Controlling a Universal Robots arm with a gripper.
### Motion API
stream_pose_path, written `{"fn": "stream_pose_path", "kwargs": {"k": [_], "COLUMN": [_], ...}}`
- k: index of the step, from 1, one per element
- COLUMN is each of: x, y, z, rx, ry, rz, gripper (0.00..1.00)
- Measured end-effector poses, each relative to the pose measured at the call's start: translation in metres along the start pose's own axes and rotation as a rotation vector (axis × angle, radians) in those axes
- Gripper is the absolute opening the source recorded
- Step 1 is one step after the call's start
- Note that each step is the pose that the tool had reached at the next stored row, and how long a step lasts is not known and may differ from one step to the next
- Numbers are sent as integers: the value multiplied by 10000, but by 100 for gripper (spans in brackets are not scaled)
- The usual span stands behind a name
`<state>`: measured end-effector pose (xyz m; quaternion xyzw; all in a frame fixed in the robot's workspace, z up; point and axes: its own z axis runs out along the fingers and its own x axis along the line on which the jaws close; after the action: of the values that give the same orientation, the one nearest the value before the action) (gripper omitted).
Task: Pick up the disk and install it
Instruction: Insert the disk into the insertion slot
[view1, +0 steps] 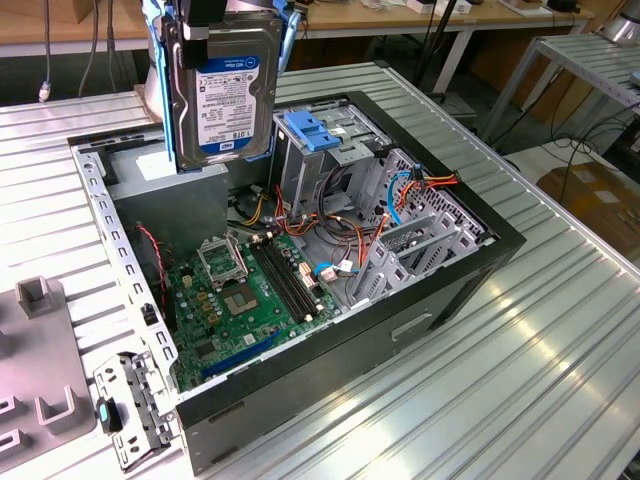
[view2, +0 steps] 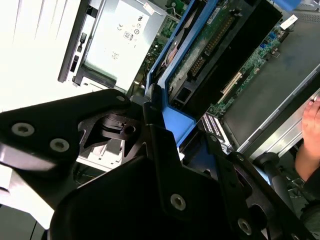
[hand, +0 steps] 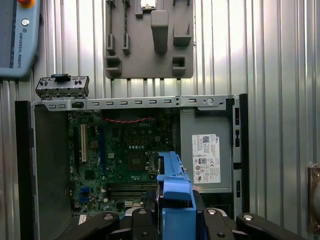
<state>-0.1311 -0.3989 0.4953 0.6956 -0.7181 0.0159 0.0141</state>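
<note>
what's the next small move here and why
Probably carry the disk sideways toward the exterior view's right, keeping it high. The gripper holds it upright above the open case, while the grey drive cage with the blue latch sits to that side, so it isn't lined up.

A white, blue-banded barcode label (view1: 229, 105) stands on the disk (view1: 222, 42).

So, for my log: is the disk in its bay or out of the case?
Out. The gripper holds the disk upright above the open case, label showing in the exterior view, clear of the drive cage.
</note>
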Motion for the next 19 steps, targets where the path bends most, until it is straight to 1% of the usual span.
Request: {"fn": "stream_pose_path", "kwargs": {"k": [5,7,9,10,13,15,17,19], "x": [4,36,82,140,254,355,429,489], "y": [-2,-2,-3,-5,-9,-12,-16,-22], "z": [0,2,4,7,13,21,27,35], "rx": [0,0,0,0,-1,1,-1,1], "ry": [0,0,0,0,1,-1,1,-1], "rz": [-1,0,0,0,-1,0,0,-1], "gripper": [37,37,37,37,37,37,37,37]}}
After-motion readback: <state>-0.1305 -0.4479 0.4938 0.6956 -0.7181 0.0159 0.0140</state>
